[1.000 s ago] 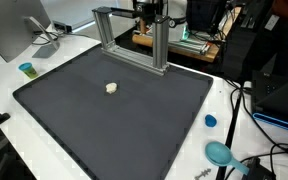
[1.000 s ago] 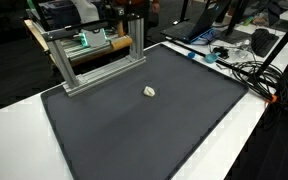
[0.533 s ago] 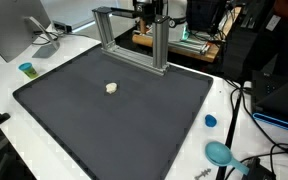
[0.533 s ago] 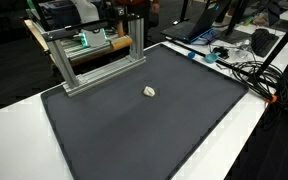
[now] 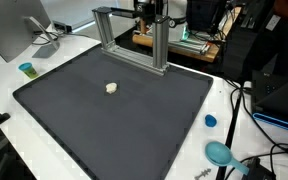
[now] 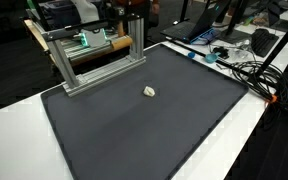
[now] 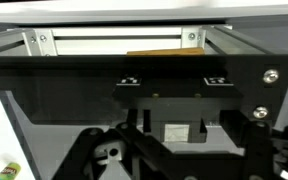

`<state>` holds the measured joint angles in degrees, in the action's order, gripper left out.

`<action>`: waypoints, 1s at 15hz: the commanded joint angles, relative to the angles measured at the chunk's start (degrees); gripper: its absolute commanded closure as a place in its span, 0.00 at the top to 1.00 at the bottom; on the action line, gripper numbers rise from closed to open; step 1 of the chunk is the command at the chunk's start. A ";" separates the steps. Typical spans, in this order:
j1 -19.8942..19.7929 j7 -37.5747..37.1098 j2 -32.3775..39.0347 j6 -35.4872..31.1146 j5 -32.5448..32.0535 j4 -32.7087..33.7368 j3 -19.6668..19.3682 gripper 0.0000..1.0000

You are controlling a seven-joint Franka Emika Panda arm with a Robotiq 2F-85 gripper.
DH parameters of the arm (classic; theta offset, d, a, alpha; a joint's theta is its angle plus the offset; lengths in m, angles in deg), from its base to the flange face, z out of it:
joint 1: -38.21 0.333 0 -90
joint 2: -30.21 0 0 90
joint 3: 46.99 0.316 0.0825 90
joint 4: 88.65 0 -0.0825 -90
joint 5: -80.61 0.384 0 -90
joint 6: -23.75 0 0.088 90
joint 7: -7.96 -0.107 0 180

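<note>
The gripper [image 7: 174,150] shows clearly only in the wrist view, as black linkages low in the picture. Its fingertips show there, spread wide apart, and a dark block with a pale square is seen between them. Straight ahead of it, close, is the aluminium frame [image 7: 114,42], whose pale crossbar runs across the top of that view above a dark panel. In both exterior views the aluminium frame [image 5: 134,42] [image 6: 96,55] stands upright at the far edge of a dark mat [image 5: 154,125] [image 6: 184,130], with the arm [image 5: 150,10] just behind it among dark equipment. A small pale lump [image 5: 111,87] [image 6: 150,91] lies alone on the mat, well apart from the frame and nearer than it, with bare mat all round it. The mat rests on a white table [image 5: 4,95]. In an exterior view a small blue cup [image 5: 26,69] stands off the mat's left edge, near a monitor [image 5: 9,30]; to the right of the mat lie a blue cap [image 5: 210,121] and, nearer, a teal round thing [image 5: 219,153] beside black cables [image 5: 246,110].
</note>
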<state>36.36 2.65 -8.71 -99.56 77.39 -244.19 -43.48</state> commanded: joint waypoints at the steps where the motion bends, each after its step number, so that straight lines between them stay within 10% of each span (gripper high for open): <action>1: -1.24 -2.64 0.90 0.26 -2.30 0.22 1.07 0.75; 5: -1.00 -2.20 1.27 1.08 -2.54 0.43 0.47 0.56; 15: -1.02 0.06 1.66 2.50 -2.25 1.12 -1.15 0.86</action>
<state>35.62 1.44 -7.95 -99.12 75.85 -244.17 -43.55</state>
